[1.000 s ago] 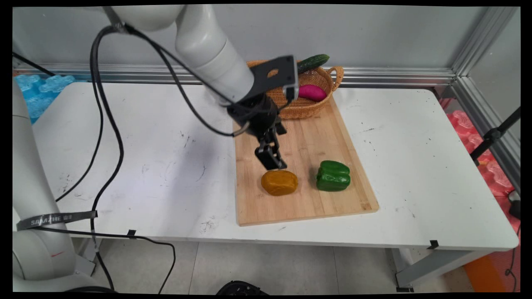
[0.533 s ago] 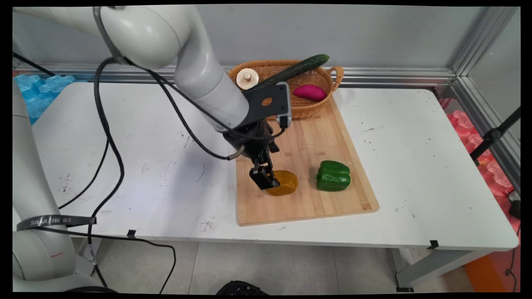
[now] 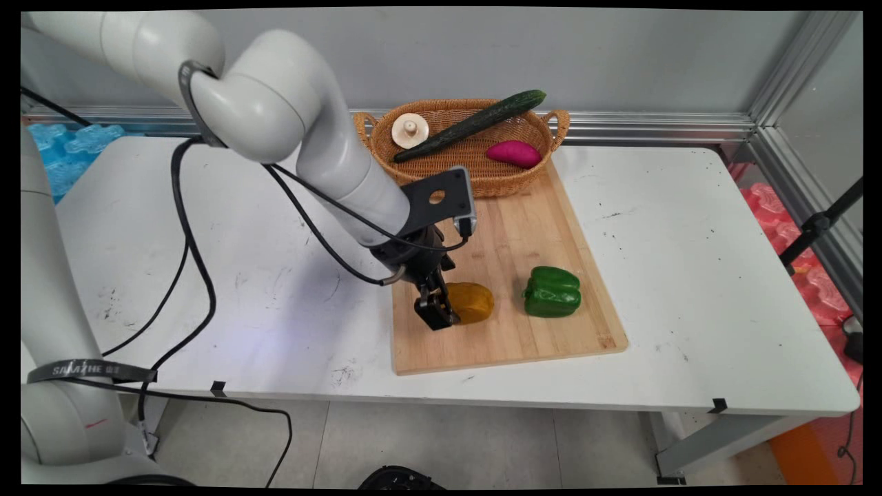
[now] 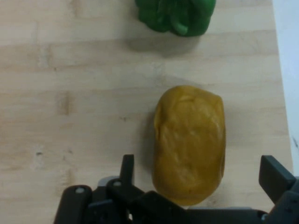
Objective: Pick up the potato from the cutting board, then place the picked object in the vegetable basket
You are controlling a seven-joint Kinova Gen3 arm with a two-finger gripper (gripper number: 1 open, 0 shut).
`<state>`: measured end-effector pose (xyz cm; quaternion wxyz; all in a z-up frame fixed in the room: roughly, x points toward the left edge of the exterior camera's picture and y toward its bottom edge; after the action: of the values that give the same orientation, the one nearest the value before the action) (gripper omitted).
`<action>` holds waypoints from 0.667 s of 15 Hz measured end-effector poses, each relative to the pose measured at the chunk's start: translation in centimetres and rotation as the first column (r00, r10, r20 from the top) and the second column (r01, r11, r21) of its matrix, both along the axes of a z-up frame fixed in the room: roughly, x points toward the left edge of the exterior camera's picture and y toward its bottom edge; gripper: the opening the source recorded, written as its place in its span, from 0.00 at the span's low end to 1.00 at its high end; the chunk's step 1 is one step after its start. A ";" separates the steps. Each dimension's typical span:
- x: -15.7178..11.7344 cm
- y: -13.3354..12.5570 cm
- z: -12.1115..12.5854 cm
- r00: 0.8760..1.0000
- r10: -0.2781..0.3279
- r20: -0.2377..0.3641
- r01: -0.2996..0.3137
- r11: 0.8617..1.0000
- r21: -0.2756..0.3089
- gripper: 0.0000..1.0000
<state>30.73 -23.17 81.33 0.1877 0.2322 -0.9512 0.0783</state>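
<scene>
An ochre-brown potato (image 3: 473, 302) lies on the wooden cutting board (image 3: 510, 227). My gripper (image 3: 437, 315) is low over the board at the potato's left end and stands open. In the hand view the potato (image 4: 189, 142) sits between the two fingers: one fingertip (image 4: 126, 166) is close by its side and the other (image 4: 274, 177) stands a little off it. Neither pad visibly touches it. A green bell pepper (image 3: 552, 291) rests on the board to the right, seen at the top of the hand view as the pepper (image 4: 177, 14).
A wicker basket (image 3: 511, 182) at the board's far end holds a long cucumber (image 3: 475, 124), a mushroom (image 3: 410, 129) and a purple sweet potato (image 3: 513, 153). Black cables hang from the arm over the table's left half.
The gripper has come down and toward the near left, from above the board to the potato's level, and now straddles its left end. The potato and pepper have not moved.
</scene>
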 end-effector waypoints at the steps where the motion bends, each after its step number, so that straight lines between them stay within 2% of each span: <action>1: 0.0 0.0 -0.5 1.000 0.008 -0.004 -0.008 1.000 0.003 1.00; 3: 0.1 -0.1 -1.3 1.000 0.021 -0.014 -0.020 1.000 0.010 1.00; 4: 0.0 -0.1 -1.7 0.999 0.026 -0.020 -0.026 1.000 0.014 0.00; 10: -0.5 -0.4 -2.5 0.997 0.046 -0.064 -0.044 0.999 0.028 0.00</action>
<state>30.25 -23.60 78.84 0.2132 0.2584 -0.9402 0.0622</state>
